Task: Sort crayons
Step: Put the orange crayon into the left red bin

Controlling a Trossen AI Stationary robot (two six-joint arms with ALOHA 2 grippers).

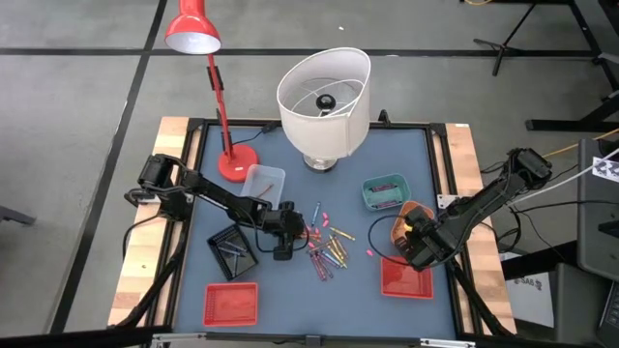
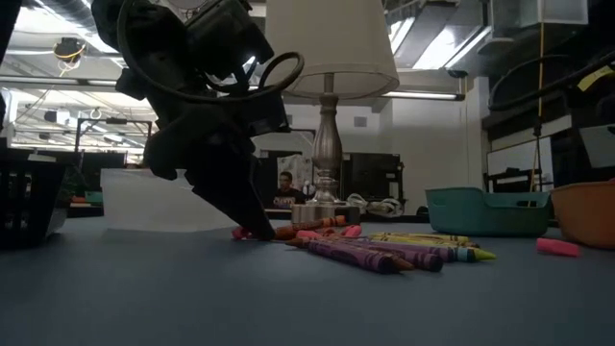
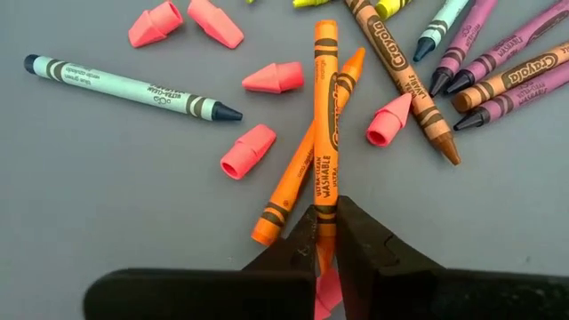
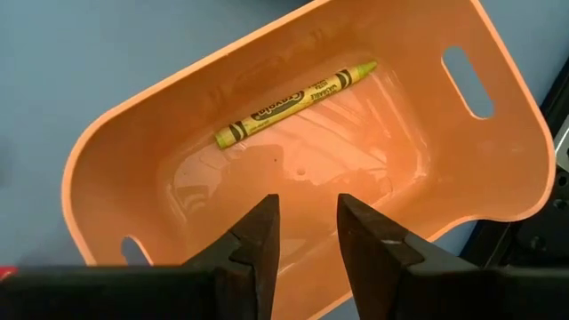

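High view: the left gripper [image 1: 286,235] sits at the left edge of the crayons [image 1: 327,251], which lie scattered at frame centre on the blue table [image 1: 290,300]. The right gripper [image 1: 414,238] hangs over the orange bin [image 1: 414,215], centre right. Red trays lie at lower left [image 1: 231,304] and lower right [image 1: 406,280]; a teal bin [image 1: 386,191] lies above the orange one.

Low view: the left gripper's fingers slant down to the table at the left end of the crayon heap, in frame centre.

Left wrist view: the jaws are closed on the end of an orange crayon [image 3: 325,124], which rests across a second orange crayon [image 3: 302,173]. Judgement: lift straight up so the lower crayon is not dragged; the grip is near one end, so expect droop. The crayons are slim, paper-wrapped wax cylinders, likely to roll. Pink eraser caps [image 3: 248,151] are blunt, soft-looking cones.

Right wrist view: the jaws stand apart, empty, above the smooth, glossy orange bin, which holds one yellow-green crayon [image 4: 293,103]
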